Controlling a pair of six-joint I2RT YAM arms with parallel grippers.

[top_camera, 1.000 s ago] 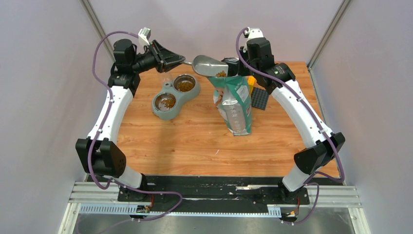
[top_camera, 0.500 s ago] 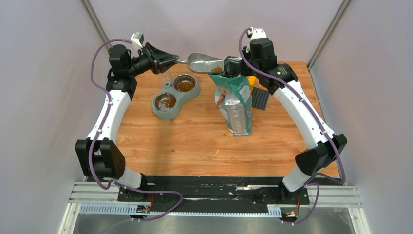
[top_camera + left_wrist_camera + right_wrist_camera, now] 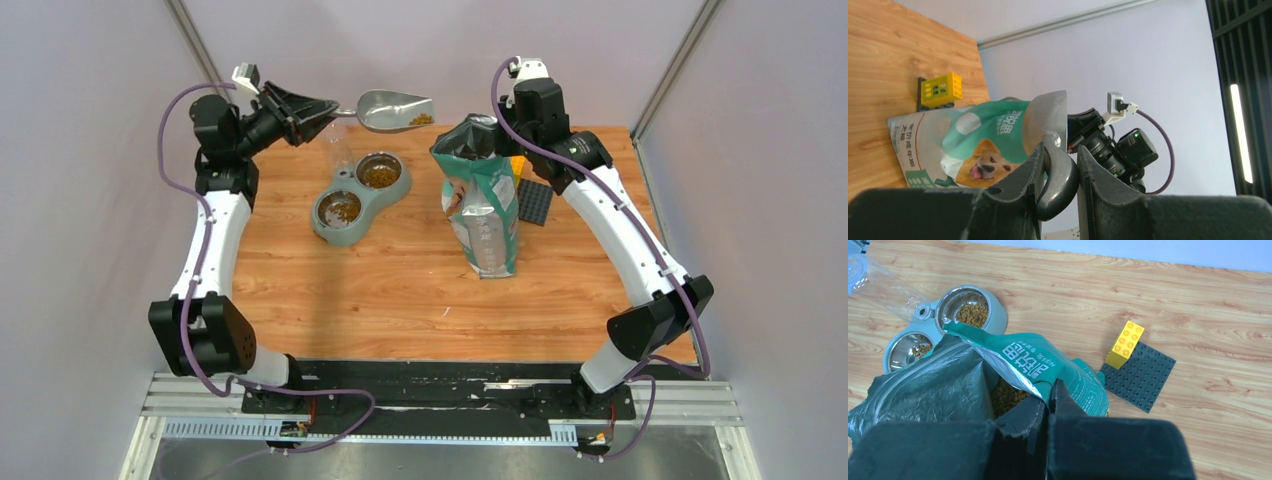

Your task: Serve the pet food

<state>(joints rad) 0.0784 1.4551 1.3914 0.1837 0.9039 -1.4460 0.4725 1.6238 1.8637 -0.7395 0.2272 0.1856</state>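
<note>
My left gripper (image 3: 1060, 161) was clamped on the handle of the scoop (image 3: 1048, 117), held up in the air. Only the overhead view showed the pet food (image 3: 421, 119) lying in the scoop's far end, raised beyond the twin bowl (image 3: 402, 186), which held more. My right gripper (image 3: 1050, 390) was pinched tight on the rim of the bag (image 3: 1023, 357). Its wrist camera alone showed more pellets inside.

Only print around: on the green-and-white bag (image 3: 1023, 357)
Big white Chinese characters across the green top panel, smaller dark ones down the white side. Too small and twisted to read properly.
</note>
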